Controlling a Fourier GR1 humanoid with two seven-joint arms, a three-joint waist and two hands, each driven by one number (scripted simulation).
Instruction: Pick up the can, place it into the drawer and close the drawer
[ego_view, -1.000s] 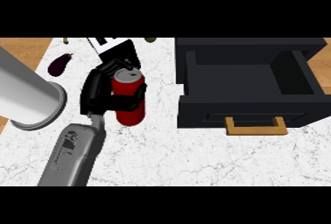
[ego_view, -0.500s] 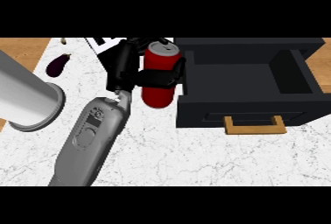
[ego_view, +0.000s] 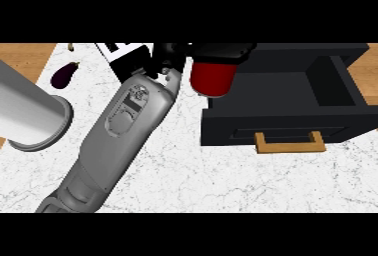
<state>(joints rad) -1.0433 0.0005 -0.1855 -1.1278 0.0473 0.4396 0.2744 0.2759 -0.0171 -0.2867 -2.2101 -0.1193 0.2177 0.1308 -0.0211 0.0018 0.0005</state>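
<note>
Landmark: you can place everything against the open black drawer (ego_view: 295, 107), which stands pulled out with its wooden handle (ego_view: 289, 144) at the front.
Can: the red can (ego_view: 214, 77) is off the counter, at the drawer's left wall, its lower end over the wall's edge.
Holding hand: your one visible hand (ego_view: 193, 52) is wrapped round the can's top, fingers curled over it. The grey forearm (ego_view: 122, 132) rises from the lower left toward the drawer. Judging by where it enters, it looks like the left hand, though only one arm shows.
Other hand: not visible.
Done: the pick-up looks complete, since the can hangs in the grasp.
Left: you still need to carry the can over the compartment, lower and release it, then push the drawer shut.
Bystanders: a grey cylinder (ego_view: 29, 117) and a purple eggplant (ego_view: 63, 75) lie well left of the drawer.
</note>
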